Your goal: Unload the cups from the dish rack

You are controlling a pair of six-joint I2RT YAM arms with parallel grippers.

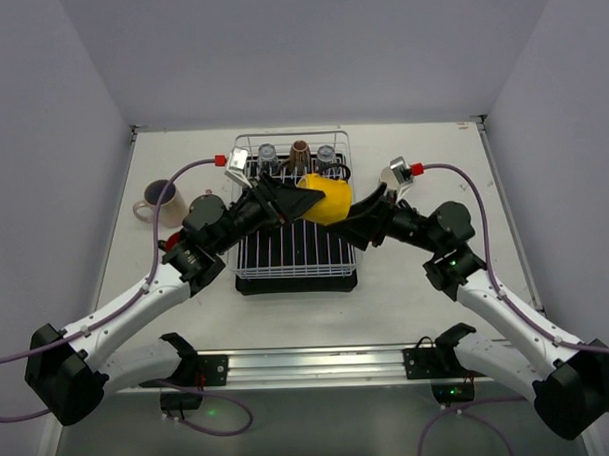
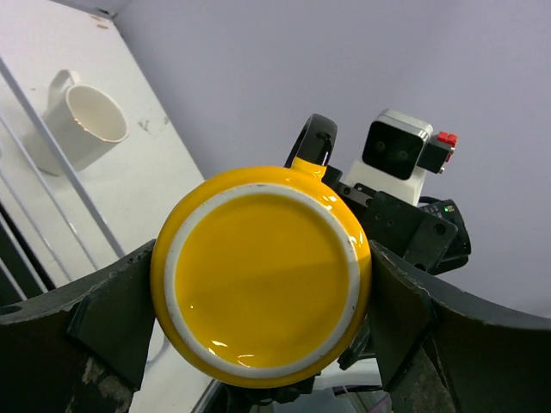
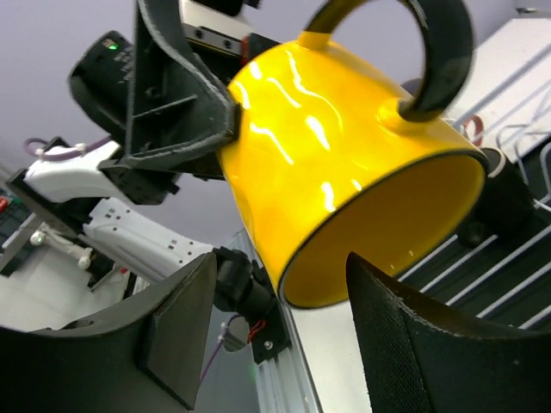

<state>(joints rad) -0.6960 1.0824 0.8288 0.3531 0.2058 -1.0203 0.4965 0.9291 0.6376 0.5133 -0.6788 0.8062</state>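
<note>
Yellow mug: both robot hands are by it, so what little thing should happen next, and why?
Probably the right gripper should pinch the rim of the yellow mug. The left gripper grips its base over the dish rack, and the right one, open, seems to straddle the rim.

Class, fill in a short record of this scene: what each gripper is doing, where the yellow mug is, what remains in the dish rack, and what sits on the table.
left gripper: shut on the yellow mug, fingers on its sides near the base
yellow mug: held on its side over the dish rack
right gripper: open, fingers either side of the mug's rim
in rack: brown cup between two clear glasses, far end
white mug: on the table, right of the rack
</note>
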